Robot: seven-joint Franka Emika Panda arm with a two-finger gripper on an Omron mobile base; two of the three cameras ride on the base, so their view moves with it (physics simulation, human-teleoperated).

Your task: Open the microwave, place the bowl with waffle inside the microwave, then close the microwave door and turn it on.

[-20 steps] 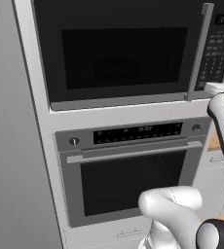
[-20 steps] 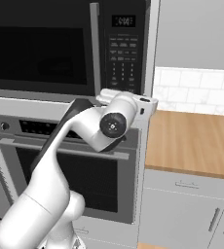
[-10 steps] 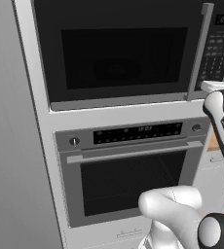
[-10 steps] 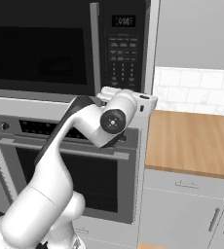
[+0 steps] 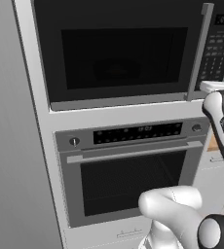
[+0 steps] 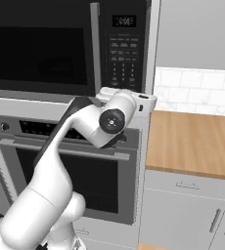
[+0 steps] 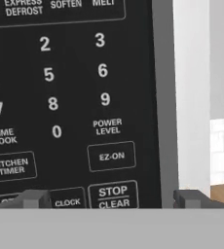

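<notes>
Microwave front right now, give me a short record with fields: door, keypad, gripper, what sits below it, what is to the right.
microwave door: shut, vertical silver handle at its right edge
keypad: right of the door; hand view shows digits, EZ-ON, STOP CLEAR
gripper: open, fingertips close in front of the keypad's lower rows
below: oven, door shut, horizontal handle
right: wooden counter, white tile wall behind it
bowl and waffle: cannot tell through the dark glass

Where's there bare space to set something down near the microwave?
The wooden counter right of the oven is bare, bordered by the white tile wall behind. It is crowded at the microwave keypad, where the open hand sits close.
</notes>
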